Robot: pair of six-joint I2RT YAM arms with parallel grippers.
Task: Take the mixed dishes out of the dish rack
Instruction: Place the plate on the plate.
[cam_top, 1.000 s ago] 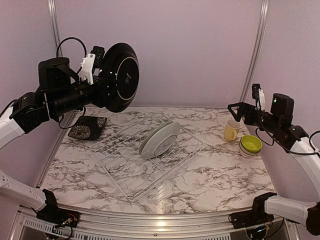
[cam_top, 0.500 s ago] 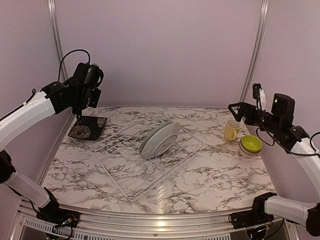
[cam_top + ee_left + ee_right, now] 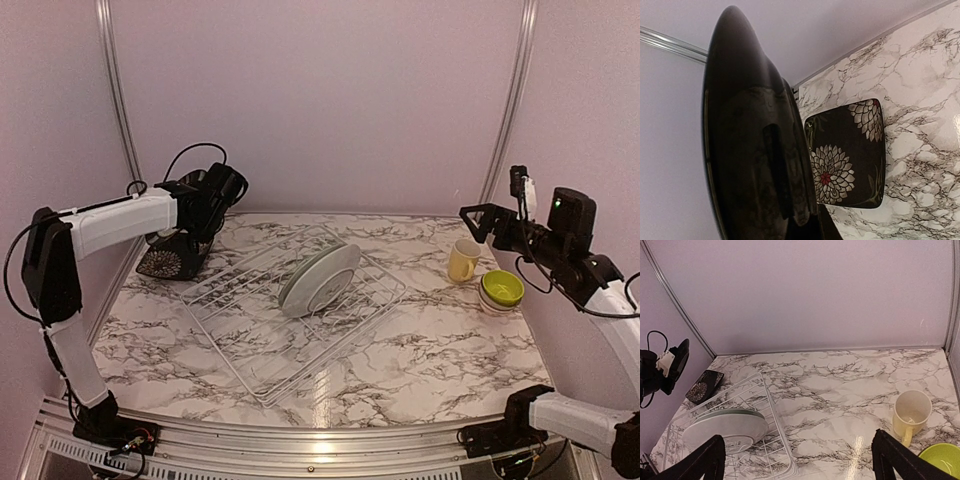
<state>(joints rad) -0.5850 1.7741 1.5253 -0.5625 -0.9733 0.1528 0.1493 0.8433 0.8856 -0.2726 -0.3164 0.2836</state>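
The left tool [image 3: 213, 195] is at the far corner of the desk [image 3: 420, 350], clamped tight on the rim of a black plate [image 3: 745, 130]. The plate stands on its edge in the tool. Right below the tool lies a flowered plate [image 3: 847, 155], flat on the desk. I think the black plate is going down on top of it or just beside it. From the wrist view the two plates look very close, but I cannot tell if they touch.

The right tool [image 3: 797, 454] hangs up high with its two fingers spread wide and nothing between them. Below it and a bit ahead stand a yellow mug [image 3: 462, 262] and a green bowl [image 3: 501, 288], both out on the desk.

So a good part of the job looks done: the mug, the bowl and the flowered plate are out of the rack [image 3: 250, 350]. What is left is the white plates [image 3: 320, 278], leaning in the rack between the two tools. The black plate needs setting down first.
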